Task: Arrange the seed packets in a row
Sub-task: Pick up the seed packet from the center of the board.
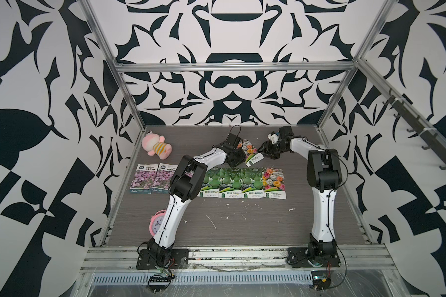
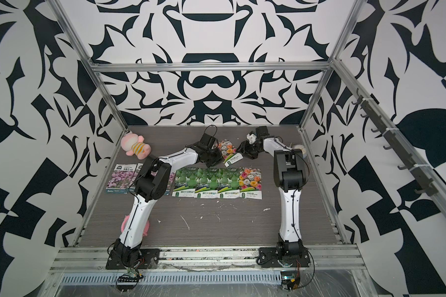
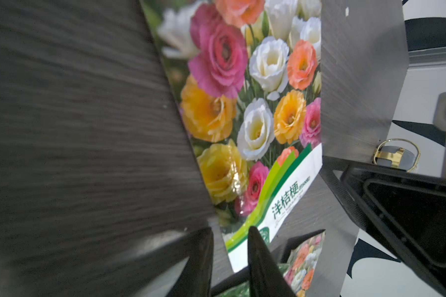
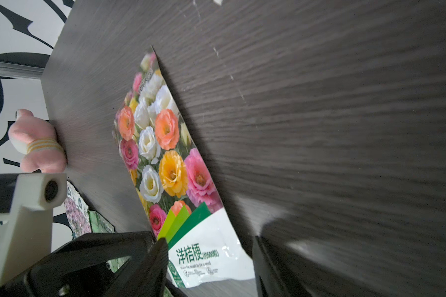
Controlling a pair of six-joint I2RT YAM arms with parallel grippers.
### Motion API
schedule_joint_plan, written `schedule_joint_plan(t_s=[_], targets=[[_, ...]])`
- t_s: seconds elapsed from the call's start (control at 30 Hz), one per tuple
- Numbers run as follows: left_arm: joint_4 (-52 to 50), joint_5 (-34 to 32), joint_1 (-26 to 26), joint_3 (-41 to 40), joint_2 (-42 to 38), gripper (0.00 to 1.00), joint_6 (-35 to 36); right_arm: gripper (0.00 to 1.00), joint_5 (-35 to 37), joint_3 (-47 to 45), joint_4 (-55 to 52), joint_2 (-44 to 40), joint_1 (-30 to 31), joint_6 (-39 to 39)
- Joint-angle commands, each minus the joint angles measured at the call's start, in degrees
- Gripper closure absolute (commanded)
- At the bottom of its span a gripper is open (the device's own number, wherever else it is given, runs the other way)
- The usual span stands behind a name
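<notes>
1. The left arm, white with black joints, reaches forward and inward. The left gripper (image 3: 231, 231) stands astride a corner of the loose glossy packet of orange, pink and white blooms (image 1: 249, 150), jaws narrowly apart. Whether they pinch it, I cannot tell.
2. The right arm bends inward at the elbow. The right gripper (image 4: 209, 240) has its jaws apart, astride that packet's white label end.
3. The packet sits askew over the dark wood-grain table (image 1: 242, 226), just behind the row of seed packets (image 1: 232, 183).
</notes>
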Motion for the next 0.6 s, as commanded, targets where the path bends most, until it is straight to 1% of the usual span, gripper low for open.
schedule_joint_plan(t_s=[0.0, 0.07, 0.13, 0.33, 0.57], targets=[[-3.3, -0.2, 0.2, 2.2, 3.8, 0.74, 1.1, 0.45, -0.5, -1.6, -2.5, 1.1, 0.2, 0.3], [-4.3, -0.1, 0.2, 3.8, 4.6, 0.74, 2.1, 0.46, -1.2, -1.6, -1.9, 1.3, 0.3, 0.9], [-4.7, 0.1, 0.3, 4.5, 5.0, 0.73, 2.7, 0.49, -2.0, -1.6, -1.1, 1.4, 0.2, 1.2], [-5.0, 1.2, 0.7, 4.4, 5.3, 0.74, 3.2, 0.59, -5.9, 0.4, -0.3, 2.4, 0.2, 2.1], [-5.9, 1.8, 0.9, 4.3, 5.6, 0.74, 3.9, 0.61, -10.2, 0.6, 4.5, 2.3, 0.1, 6.4]])
